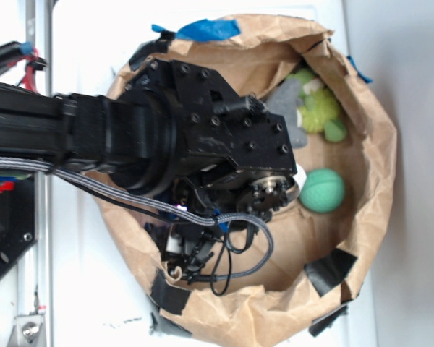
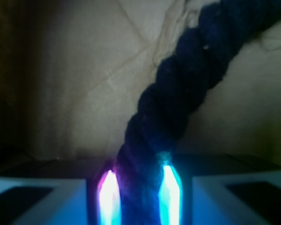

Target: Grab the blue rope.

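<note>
In the wrist view the blue rope (image 2: 178,98), thick, dark navy and twisted, runs from between my fingers up to the top right across brown paper. My gripper (image 2: 139,190) is shut on it, with a glowing pad (image 2: 108,197) pressed against each side of the rope. In the exterior view my black arm (image 1: 202,137) reaches down into the paper bag (image 1: 376,166) and covers both the gripper and the rope.
A green ball (image 1: 322,190) lies in the bag to the right of my wrist. A light green fuzzy toy (image 1: 320,107) and a grey felt piece (image 1: 288,108) lie near the far wall. The grey braided cable (image 1: 264,242) loops below the arm. Blue tape (image 1: 206,30) and black tape (image 1: 329,271) patch the rim.
</note>
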Motion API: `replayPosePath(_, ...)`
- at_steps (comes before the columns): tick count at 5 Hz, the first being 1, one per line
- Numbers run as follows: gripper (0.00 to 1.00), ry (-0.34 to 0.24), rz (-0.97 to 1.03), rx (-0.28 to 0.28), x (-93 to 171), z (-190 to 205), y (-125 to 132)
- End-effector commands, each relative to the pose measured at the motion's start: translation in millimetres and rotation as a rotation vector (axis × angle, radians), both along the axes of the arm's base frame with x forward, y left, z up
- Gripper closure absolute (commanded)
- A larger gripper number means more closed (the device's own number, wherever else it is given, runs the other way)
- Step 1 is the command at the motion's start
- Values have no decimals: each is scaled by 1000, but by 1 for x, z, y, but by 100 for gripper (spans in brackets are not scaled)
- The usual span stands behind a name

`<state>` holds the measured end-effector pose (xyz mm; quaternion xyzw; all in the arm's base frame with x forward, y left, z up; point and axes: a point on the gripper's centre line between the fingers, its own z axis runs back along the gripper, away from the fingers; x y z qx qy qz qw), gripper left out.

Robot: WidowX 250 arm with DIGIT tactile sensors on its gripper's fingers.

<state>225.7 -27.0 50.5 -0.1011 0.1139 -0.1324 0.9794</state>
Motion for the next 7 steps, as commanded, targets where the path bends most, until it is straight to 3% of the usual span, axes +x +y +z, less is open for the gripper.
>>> replayPosePath(1,100,-160,258,-42,28,70,26)
replayPosePath(2,100,-199,396,-73,38,102,29)
replayPosePath(3,100,-246,471,-69,37,132,30)
replayPosePath(4,100,-313,512,0,36,151,36)
replayPosePath(7,100,-294,563,14,33,160,53)
